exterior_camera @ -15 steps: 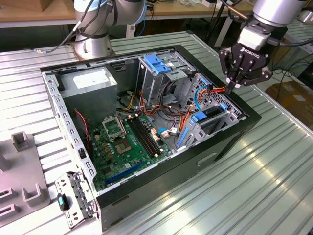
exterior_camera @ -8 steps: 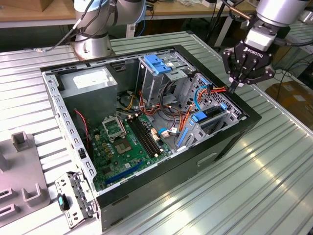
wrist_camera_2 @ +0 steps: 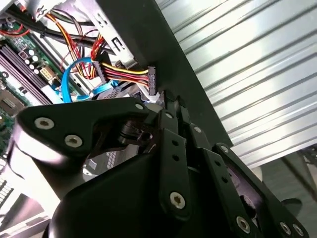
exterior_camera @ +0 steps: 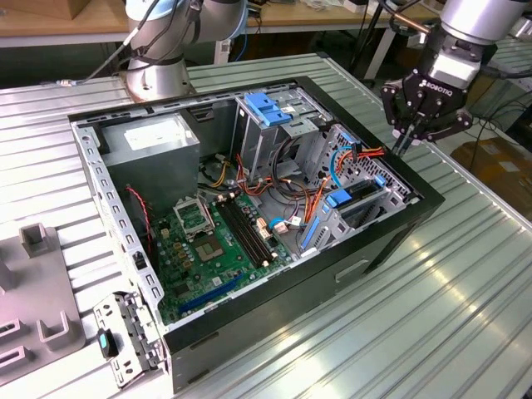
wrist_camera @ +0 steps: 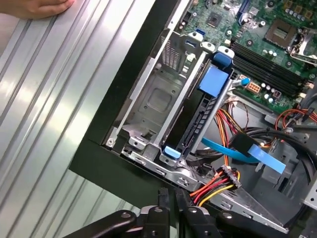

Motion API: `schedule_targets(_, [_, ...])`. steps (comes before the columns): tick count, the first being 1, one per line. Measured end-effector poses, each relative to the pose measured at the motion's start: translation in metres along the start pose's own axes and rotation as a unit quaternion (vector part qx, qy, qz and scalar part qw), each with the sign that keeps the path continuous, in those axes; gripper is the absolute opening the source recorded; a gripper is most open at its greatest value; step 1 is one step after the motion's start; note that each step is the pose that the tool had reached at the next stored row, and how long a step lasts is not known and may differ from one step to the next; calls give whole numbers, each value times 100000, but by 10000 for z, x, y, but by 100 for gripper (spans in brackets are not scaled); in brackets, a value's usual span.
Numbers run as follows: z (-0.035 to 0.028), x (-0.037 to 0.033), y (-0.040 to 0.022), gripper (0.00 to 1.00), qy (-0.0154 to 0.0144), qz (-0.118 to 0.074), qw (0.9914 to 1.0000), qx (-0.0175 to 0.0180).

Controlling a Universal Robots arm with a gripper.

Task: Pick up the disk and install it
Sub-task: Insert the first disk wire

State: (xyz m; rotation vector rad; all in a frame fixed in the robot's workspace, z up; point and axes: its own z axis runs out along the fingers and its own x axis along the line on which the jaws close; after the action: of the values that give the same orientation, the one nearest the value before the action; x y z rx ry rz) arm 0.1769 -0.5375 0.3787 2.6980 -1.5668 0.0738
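The disk is in the drive cage. My gripper (exterior_camera: 403,145) hangs over the rim of the open computer case (exterior_camera: 416,208) on the exterior view's right, fingers shut together with nothing between them. In the first wrist view the gripper (wrist_camera: 172,194) sits just outside the case wall, near a bare metal drive cage (wrist_camera: 158,99) with a blue latch (wrist_camera: 214,79) beside it. A black connector on red, yellow and black wires (wrist_camera: 229,176) lies close to the fingertips. In the second wrist view the gripper (wrist_camera_2: 171,101) is almost touching that connector (wrist_camera_2: 151,79).
Inside the case are a green motherboard (exterior_camera: 208,233), a grey power-supply box (exterior_camera: 158,137) and a taller cage with a blue latch (exterior_camera: 270,108). A blue flat cable (wrist_camera: 247,151) loops near the connector. A person's hand (wrist_camera: 39,7) rests on the ribbed table. A grey fixture (exterior_camera: 33,283) stands on the exterior view's left.
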Motion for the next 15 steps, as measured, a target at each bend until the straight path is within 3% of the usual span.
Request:
schedule_targets(1, [0,0,0,19,-51,-685,99998,63])
schedule_targets(2, [1,-1,0,25,-87,-2011,99980,146])
schedule_targets(4, [2,-1,0,25,-96,-3544,99937,221])
schedule_targets(6, [2,0,0,25,-190,-5451,99850,370])
schedule_targets(8, [7,-2,2,25,-301,-7692,99702,542])
schedule_targets(10, [7,-17,28,25,-386,-8183,99662,623])
schedule_targets(11, [5,-44,76,25,-418,-8202,99660,655])
schedule_targets(13, [7,-60,76,25,-429,-8571,99629,681])
schedule_targets(15, [8,-61,75,25,-446,-10364,99458,766])
